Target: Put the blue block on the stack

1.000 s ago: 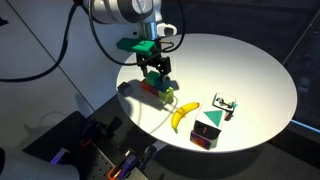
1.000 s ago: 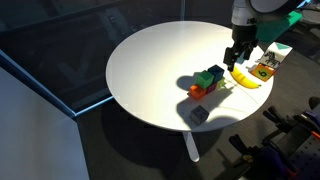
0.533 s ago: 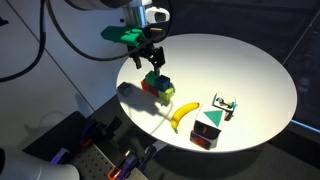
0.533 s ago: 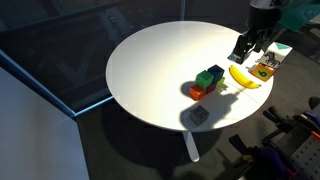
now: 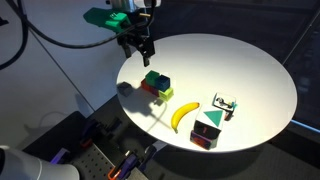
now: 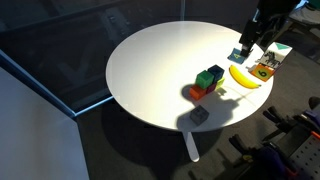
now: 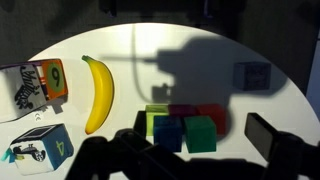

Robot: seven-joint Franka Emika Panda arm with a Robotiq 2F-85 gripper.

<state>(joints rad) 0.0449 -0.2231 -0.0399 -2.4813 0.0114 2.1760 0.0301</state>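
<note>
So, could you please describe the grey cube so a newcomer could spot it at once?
On the round white table, find the cluster of green, red and blue blocks. The grey cube sits alone near the table's rim, on the side of the cluster away from the banana. It is the only dull grey block, touching nothing.

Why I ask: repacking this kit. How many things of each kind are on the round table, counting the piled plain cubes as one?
Yellow banana: 1
Pile of green, blue and red plain cubes: 1
Loose grey cube: 1
Printed toy blocks: 2 (orange number block, blue block)
Total: 5
</note>
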